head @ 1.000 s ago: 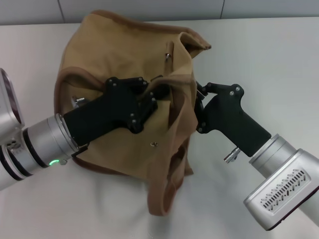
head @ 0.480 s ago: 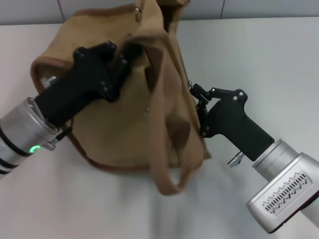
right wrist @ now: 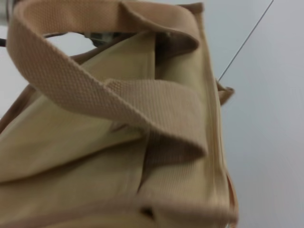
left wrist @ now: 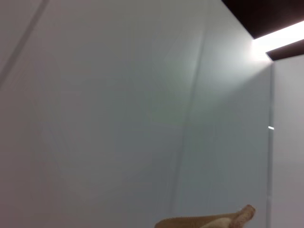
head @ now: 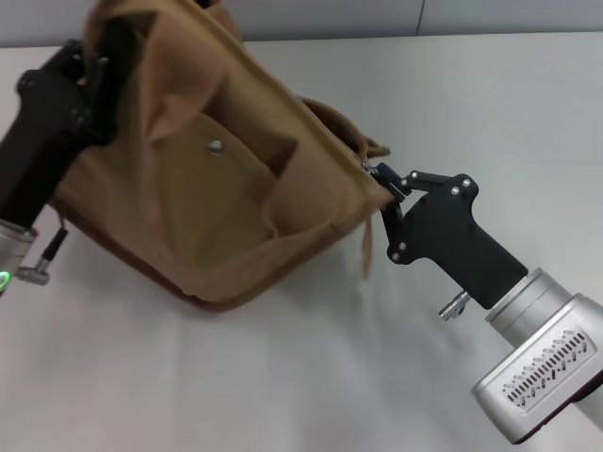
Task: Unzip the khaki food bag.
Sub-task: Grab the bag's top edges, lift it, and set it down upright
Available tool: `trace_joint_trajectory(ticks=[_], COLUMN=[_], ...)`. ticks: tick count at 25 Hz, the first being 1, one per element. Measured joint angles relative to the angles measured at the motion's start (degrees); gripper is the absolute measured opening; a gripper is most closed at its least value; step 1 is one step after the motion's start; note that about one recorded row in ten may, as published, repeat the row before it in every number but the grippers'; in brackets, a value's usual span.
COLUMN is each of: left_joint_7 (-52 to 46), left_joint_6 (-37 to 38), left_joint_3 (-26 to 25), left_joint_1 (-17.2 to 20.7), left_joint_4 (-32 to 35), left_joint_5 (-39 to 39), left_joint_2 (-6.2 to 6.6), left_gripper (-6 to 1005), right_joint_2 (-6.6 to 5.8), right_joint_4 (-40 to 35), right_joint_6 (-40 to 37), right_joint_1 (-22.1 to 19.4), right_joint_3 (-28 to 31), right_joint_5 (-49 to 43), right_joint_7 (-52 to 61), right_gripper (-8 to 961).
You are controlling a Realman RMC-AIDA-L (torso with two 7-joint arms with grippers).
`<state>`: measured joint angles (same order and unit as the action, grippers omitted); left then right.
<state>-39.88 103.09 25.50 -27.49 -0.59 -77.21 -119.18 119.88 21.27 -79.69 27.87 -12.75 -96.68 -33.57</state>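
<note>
Khaki food bag (head: 217,202): tilted, its far-left end raised off the white table (head: 283,377). Left gripper (head: 89,71): clamped on the bag's upper left fabric. Right gripper (head: 384,184): fingers pinched together at the bag's right corner.

A white tabletop (head: 490,113) meets a grey panelled wall (head: 330,17) (a bright ceiling light strip (left wrist: 280,38) overhead).

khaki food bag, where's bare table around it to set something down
Bare white table lies in front of the boxy khaki canvas bag, between the left gripper at the bag's far-left end and the right gripper at its right corner. Another bare patch is far right, behind the right arm. It is crowded at both bag ends.
</note>
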Motion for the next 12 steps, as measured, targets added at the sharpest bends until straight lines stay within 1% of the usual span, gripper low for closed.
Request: trace_joint_trajectory(ticks=[4,9,12], left_joint_7=[-0.8,-1.6,-1.6], left_joint_6=[-0.1,-0.3,-0.7], left_joint_3=[-3.5,-4.0,-4.0], left_joint_1=[1.9,2.7,3.1], left_joint_4=[0.0,0.1,0.2], left_joint_5=[0.0,0.1,0.1], left_joint_2=[0.07,0.26,0.25], left_gripper=[84,83,83], right_joint_2=[0.0,0.0,0.0], right_joint_4=[-0.1,-0.1,-0.2], right_joint_6=[0.0,-1.1,-2.7], right_joint_1=[0.0,-0.3,-1.0], right_joint_3=[0.0,0.5,3.0], right_joint_5=[0.0,0.0,0.0], right_joint_7=[0.0,0.7,4.1], right_gripper=[68,81,88])
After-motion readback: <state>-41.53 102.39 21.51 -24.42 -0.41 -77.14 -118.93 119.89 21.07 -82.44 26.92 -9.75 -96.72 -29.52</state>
